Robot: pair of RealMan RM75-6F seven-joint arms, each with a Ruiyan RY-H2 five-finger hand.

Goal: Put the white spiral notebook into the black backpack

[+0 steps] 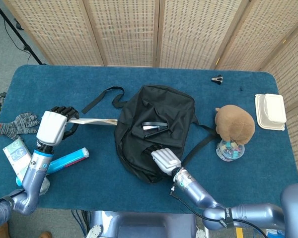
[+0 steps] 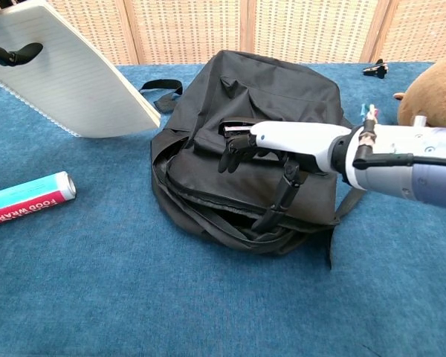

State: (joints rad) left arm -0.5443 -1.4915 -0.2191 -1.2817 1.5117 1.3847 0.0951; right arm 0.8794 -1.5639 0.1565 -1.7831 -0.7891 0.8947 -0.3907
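Observation:
The black backpack lies flat mid-table, its opening toward the near edge. My left hand holds the white spiral notebook raised and tilted, left of the backpack and apart from it. Over the backpack's near front hovers my right hand, fingers spread and curled down over the fabric. Its thumb reaches down to the rim of the opening, and it holds nothing that I can see. A black clip-like object lies on top of the backpack, just beyond the fingers.
A food wrap tube lies near the left front. A grey glove and a packet sit at the left edge. A brown plush toy, a small jar and a white container stand to the right.

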